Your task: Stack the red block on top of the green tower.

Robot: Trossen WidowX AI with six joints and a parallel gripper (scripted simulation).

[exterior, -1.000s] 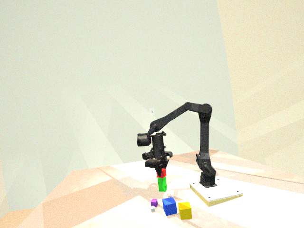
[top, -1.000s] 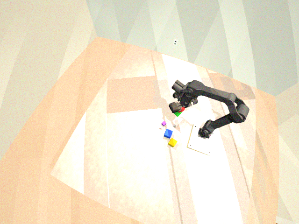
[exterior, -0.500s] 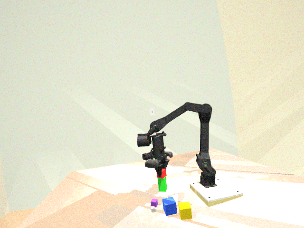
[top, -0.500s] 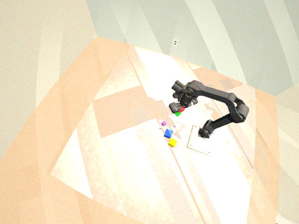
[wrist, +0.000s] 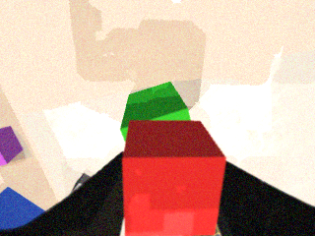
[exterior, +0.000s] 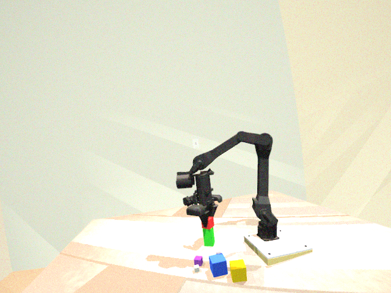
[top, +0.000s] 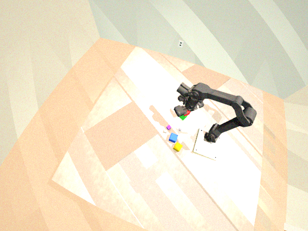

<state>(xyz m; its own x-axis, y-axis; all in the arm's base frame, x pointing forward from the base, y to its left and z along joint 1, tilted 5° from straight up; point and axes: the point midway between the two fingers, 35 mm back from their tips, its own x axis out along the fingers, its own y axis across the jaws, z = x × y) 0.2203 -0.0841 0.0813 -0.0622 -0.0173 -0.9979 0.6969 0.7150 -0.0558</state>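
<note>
Top view: the black arm rises from a pale base plate and reaches across the table, with its gripper pointing down over the green tower. A small part of the red block shows beneath the gripper, overlapping the tower in this projection; the rest is hidden. Near the tower lie a small purple block, a larger blue block and a yellow block, the last two close together between the purple block and the edge of the base plate. A tiny white block lies just beside the purple one. Exterior view: the green tower stands upright, and the red block is directly above it, its lower edge meeting the tower's top with no visible gap. The jaws are clamped on the red block. The blue and yellow blocks occupy the foreground, side by side, with the purple block to the left of the blue one in this view. Wrist view: the red block fills the lower centre, gripped between the two dark fingers, one at either side. The green tower appears beyond its upper edge, partly covered by it; the purple and blue blocks are cut off at the left border.
</note>
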